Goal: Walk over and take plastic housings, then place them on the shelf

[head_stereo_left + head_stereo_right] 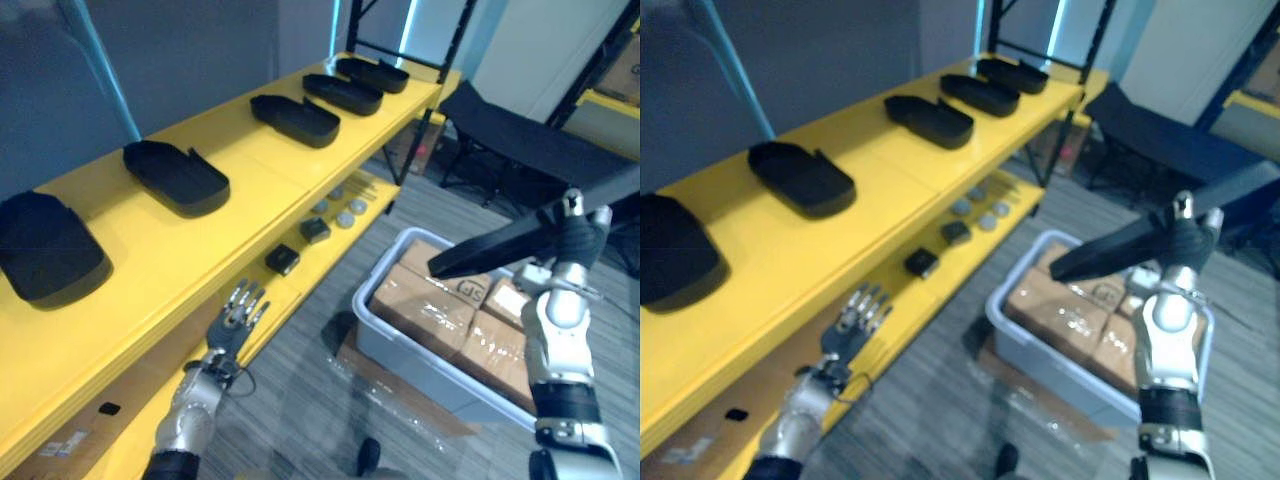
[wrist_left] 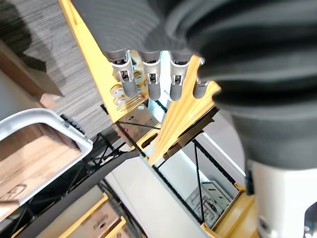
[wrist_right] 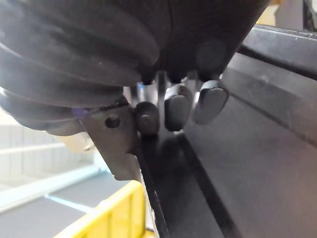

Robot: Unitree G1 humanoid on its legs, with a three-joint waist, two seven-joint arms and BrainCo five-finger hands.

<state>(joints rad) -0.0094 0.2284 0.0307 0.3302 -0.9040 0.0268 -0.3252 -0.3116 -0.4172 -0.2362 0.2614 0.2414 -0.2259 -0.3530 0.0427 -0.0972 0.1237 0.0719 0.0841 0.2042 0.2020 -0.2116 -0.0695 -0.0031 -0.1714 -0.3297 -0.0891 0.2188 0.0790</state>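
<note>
Right wrist view: robot hand [image 3: 176, 106] curled

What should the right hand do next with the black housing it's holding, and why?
Probably carry it left to the yellow shelf: the right hand grips the held housing above the grey bin, and bare space shows between the placed housings.

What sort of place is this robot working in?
Likely a factory storeroom: a long yellow shelf lined with black plastic housings, another housing in the right hand, and a grey bin of cardboard boxes on the floor.
</note>
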